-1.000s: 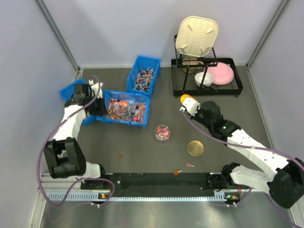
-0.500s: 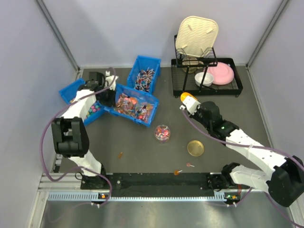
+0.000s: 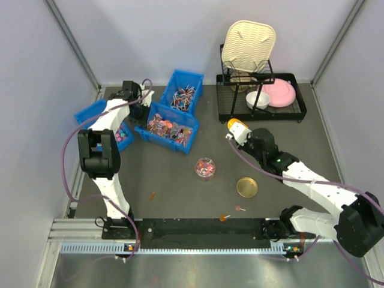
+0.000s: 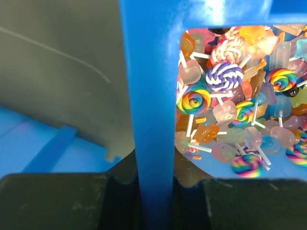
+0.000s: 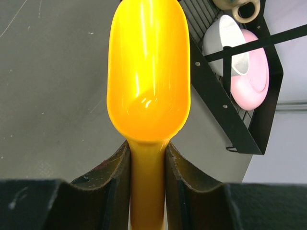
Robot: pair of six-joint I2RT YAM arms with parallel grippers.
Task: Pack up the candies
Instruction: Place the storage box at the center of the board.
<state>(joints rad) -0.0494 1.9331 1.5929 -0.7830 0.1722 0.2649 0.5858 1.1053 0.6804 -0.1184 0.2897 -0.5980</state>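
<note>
Setting this moment against a second earlier, the blue bin [image 3: 161, 140] of candies [image 3: 170, 126] is found dragged toward the back of the table and turned, now close beside the rear bin [image 3: 193, 81] of stick sweets. The left arm is swung back with it. The left gripper [image 3: 144, 103] is clenched on the bin's smooth plastic wall, plainly so in its wrist view. From above, the grip is probably at the bin's back-left corner.

Only that wrist view resolves the candies [image 4: 225, 115]: glossy spiral lollipops on white sticks among translucent jellies.

The right gripper [image 3: 246, 137] is unmoved, clamped on the handle of the glossy yellow scoop [image 5: 147, 72]. Its rounded bowl is seen in full only from the right wrist. A clear jar [image 3: 205, 168] holding more sweets stands mid-table.
</note>
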